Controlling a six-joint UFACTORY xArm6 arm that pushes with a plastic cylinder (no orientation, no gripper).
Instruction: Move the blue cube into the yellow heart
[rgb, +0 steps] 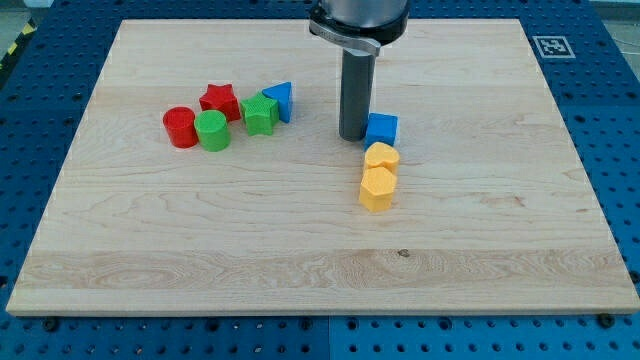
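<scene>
Blue perforated metal frames a pale wooden desk (200, 260) with fine grain, smooth and matte. No gripper exists on this arm: it ends in a dark cylindrical rod that holds nothing, and my tip (353, 137) rests on the wood just at nine o'clock of the blue cube (381, 128), touching or nearly so. The blue cube sits at twelve o'clock of the yellow heart (381, 156), their edges apparently meeting, so I judge the task almost done; at most a short nudge toward six o'clock remains. A yellow hexagonal block (377, 189) lies against the heart at six o'clock. Well apart at nine o'clock clusters a red cylinder (180, 128), green cylinder (212, 131), red star (219, 100), green ribbed block (260, 113) and blue triangular block (280, 100). All look like matte moulded plastic.
</scene>
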